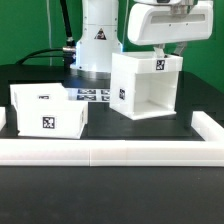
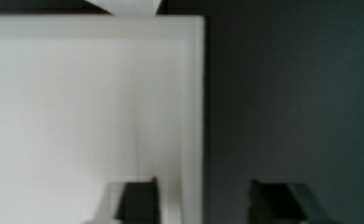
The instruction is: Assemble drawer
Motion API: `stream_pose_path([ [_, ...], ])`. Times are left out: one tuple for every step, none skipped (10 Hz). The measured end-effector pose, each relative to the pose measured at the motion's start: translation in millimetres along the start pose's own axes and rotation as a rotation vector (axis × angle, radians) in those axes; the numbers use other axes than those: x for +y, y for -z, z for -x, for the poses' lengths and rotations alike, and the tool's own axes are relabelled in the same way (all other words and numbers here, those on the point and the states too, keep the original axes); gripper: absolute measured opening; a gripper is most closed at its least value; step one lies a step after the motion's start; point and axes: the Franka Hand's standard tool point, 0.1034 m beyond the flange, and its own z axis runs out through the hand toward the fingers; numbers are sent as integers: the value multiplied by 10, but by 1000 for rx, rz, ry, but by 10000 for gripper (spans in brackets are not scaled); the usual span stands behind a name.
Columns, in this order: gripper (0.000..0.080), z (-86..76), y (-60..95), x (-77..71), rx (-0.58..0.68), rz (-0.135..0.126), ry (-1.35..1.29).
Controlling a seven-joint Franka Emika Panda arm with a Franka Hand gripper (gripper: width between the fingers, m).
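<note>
Pretty plain setup here, just a matte black table [image 1: 40, 195] filling most of the shot, a flat green wall [image 1: 25, 25] behind it on both sides, a dark cable [image 1: 40, 50] trailing along the back, and soft, even light all over.

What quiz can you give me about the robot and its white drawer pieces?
1. True or false: the gripper hangs above the tall box.
2. Which lies at the very front of the exterior view? A) the border rail B) the tray C) the marker board
3. Fill in: in the wrist view, the fingers stand ____, with a gap between them.

Key: 1 true; 2 A; 3 open.
</note>
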Motion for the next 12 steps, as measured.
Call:
stream_pose_path([
  [91,1,-1,0,0,0,0],
  [36,-1,0,0,0,0,0],
  [36,-1,-1,0,0,0,0],
  [36,-1,0,0,0,0,0],
  [36,-1,0,0,0,0,0],
  [36,-1,0,0,0,0,0],
  [36,-1,0,1,0,0,0],
  [36,2,0,11,0,0,-3],
  [36,2,2,84,-2,-1,-21],
  [37,-49,9,177,-6,-6,-43],
  [37,-152,20,263,3,-5,-61],
  [38,-266,32,359,15,-6,-75],
])
